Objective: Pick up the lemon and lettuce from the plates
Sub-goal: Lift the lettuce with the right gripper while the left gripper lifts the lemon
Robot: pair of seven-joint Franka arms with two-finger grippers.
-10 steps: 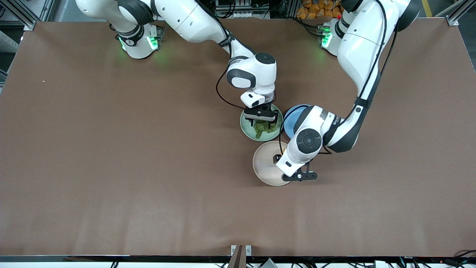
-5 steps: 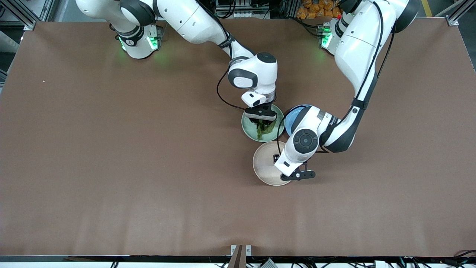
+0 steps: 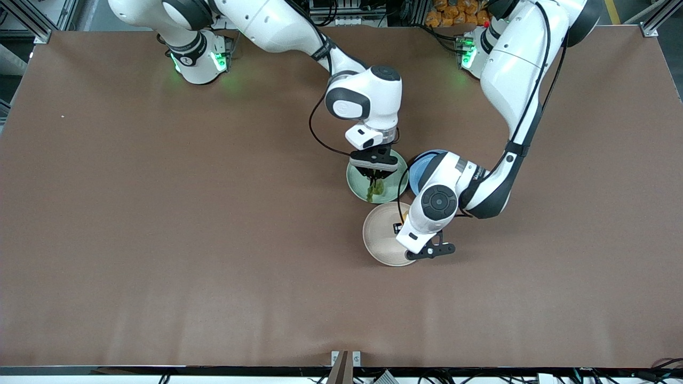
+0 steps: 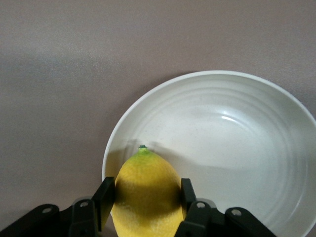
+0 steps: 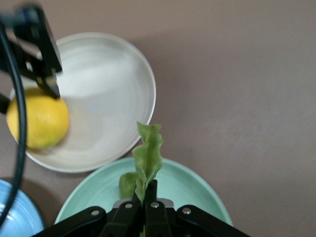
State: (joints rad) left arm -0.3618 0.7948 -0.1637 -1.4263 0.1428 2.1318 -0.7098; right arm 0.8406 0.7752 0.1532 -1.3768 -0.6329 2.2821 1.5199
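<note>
My right gripper (image 3: 375, 174) is shut on the lettuce (image 3: 374, 189), a wrinkly green leaf that hangs from the fingers over the mint green plate (image 3: 355, 184). The right wrist view shows the leaf (image 5: 147, 155) pinched between the shut fingers (image 5: 146, 197) above that plate (image 5: 197, 190). My left gripper (image 3: 405, 221) is over the edge of the beige plate (image 3: 381, 234), which lies nearer the front camera. It is closing on the lemon (image 4: 145, 192), with a finger on each side. Only a sliver of lemon (image 3: 406, 216) shows under the hand in the front view.
A blue plate (image 3: 421, 160) lies beside the mint plate toward the left arm's end, partly under the left arm. The three plates sit close together at mid-table. Bare brown table (image 3: 160, 240) spreads all around them.
My right gripper, open around the lettuce a second ago, has shut on it and risen, so the leaf now hangs narrow. The left gripper has shifted only slightly at the beige plate.
</note>
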